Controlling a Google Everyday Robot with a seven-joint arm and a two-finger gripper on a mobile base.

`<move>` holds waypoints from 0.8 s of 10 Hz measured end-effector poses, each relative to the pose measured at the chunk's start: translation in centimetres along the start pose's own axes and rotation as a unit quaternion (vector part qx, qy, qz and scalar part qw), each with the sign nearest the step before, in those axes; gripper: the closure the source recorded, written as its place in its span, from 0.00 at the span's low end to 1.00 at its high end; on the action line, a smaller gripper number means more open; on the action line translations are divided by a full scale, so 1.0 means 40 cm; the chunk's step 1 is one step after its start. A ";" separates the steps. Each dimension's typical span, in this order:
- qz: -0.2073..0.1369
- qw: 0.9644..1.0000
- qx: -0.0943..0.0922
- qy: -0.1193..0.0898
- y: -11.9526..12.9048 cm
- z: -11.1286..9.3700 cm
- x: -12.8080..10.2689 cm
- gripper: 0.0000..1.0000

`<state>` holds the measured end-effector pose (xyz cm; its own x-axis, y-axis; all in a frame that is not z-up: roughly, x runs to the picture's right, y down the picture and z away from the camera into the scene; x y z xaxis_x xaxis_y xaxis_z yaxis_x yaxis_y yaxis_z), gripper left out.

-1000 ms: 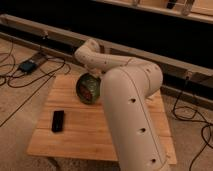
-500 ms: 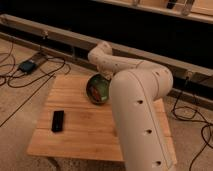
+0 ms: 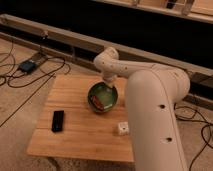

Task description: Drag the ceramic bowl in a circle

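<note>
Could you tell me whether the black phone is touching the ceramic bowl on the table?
Apart. The camera view shows bare wood between the black phone and the ceramic bowl. The gripper is at the bowl's far rim.

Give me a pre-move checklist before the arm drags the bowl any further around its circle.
1. Ceramic bowl upright on the wooden table: ok.
2. Gripper at the bowl's far rim: ok.
3. Firm hold on the rim: cannot tell.
4. Reddish-brown piece lying inside the bowl: ok.
5. Black phone apart from the bowl, to its left: ok.
6. Small white object near the bowl's front right, possibly in the path: not ok.
</note>
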<state>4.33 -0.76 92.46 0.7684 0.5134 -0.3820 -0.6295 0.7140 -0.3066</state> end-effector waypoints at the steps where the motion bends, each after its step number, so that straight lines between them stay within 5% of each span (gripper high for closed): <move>1: -0.011 1.000 -0.017 -0.005 0.040 0.001 0.002 0.63; 5: -0.032 0.998 -0.047 -0.023 0.108 0.014 0.005 0.25; 8: -0.044 0.996 -0.061 -0.038 0.141 0.023 -0.014 0.20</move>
<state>0.45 3.43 91.74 0.8251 0.4891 -0.2827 -0.5646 0.6974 -0.4413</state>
